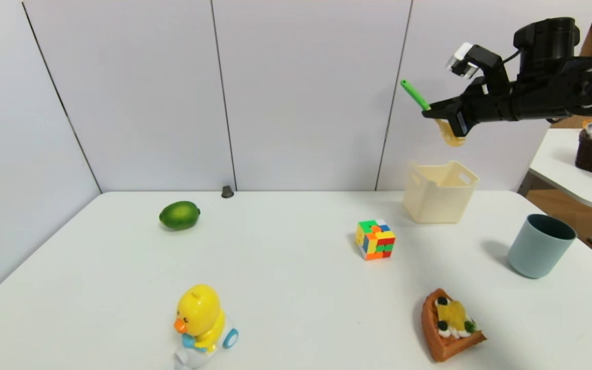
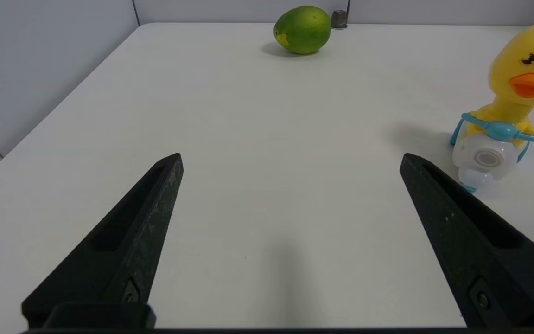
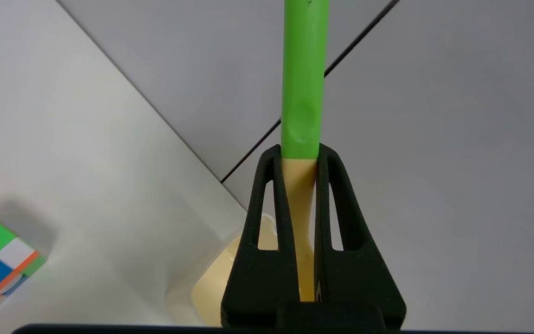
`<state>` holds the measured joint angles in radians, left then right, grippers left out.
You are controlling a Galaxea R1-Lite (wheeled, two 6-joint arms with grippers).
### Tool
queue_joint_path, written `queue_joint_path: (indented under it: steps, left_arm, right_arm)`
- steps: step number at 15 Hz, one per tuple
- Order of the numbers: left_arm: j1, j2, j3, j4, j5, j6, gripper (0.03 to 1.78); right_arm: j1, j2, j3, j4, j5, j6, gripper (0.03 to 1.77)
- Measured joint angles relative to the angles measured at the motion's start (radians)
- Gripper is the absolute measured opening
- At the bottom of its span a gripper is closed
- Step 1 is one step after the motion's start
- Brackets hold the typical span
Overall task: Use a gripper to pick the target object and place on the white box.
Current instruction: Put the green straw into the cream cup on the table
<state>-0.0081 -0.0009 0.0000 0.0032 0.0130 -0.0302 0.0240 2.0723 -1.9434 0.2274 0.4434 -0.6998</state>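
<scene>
Our right gripper (image 1: 427, 112) is closed on the spoon (image 1: 415, 95) where handle meets neck, above the box (image 1: 437, 200); we judge it light, stiff, prone to swivel. Our left gripper (image 2: 291, 160), wide open and empty, idles over the counter (image 2: 267, 116).

1 lime (image 1: 180, 215), 1 puzzle cube (image 1: 375, 240), 1 duck toy (image 1: 202, 318), 1 waffle (image 1: 449, 329), 1 cup (image 1: 540, 246), 1 white box (image 1: 440, 194), 1 spoon (image 1: 415, 95).
</scene>
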Motion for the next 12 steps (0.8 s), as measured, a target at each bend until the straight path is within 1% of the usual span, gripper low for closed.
queue_joint_path:
  steps: [12]
  left_arm:
    - [0.0, 0.0, 0.0, 0.0, 0.0, 0.0, 1.69]
  right_arm:
    - [-0.031, 0.174, 0.0, -0.041, -0.002, 0.001, 0.15]
